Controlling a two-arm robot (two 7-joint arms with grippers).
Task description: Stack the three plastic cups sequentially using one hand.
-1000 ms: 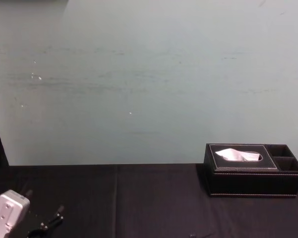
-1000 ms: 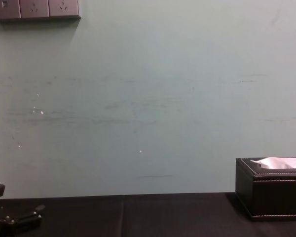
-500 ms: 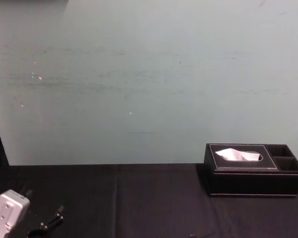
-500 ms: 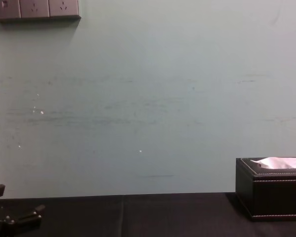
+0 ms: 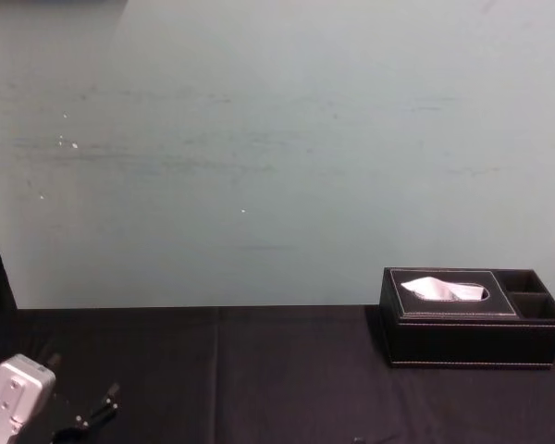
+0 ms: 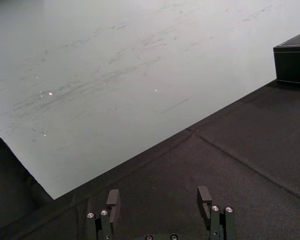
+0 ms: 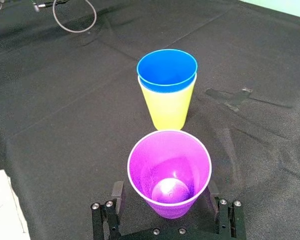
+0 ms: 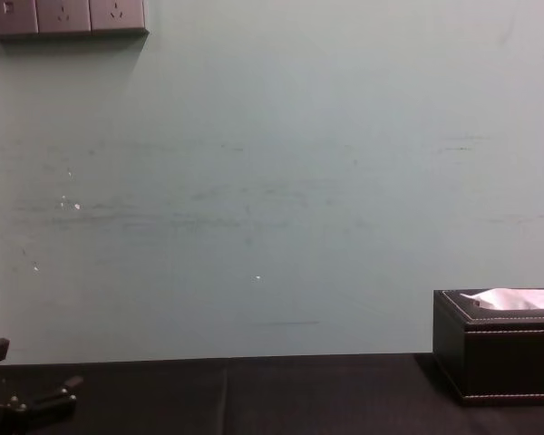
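My right claw (image 7: 165,188) gripped the purple cup (image 7: 169,175) between its fingers. Just beyond it the blue cup (image 7: 167,70) sat nested in the yellow cup (image 7: 170,107) on the cloth (image 7: 65,125). The left claw (image 6: 161,197) hung open, low at the table's left.

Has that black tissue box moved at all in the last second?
No. The tissue box stays in the same spot beside the table's back edge.

head and chest forward, sharing tissue box (image 5: 472,344)
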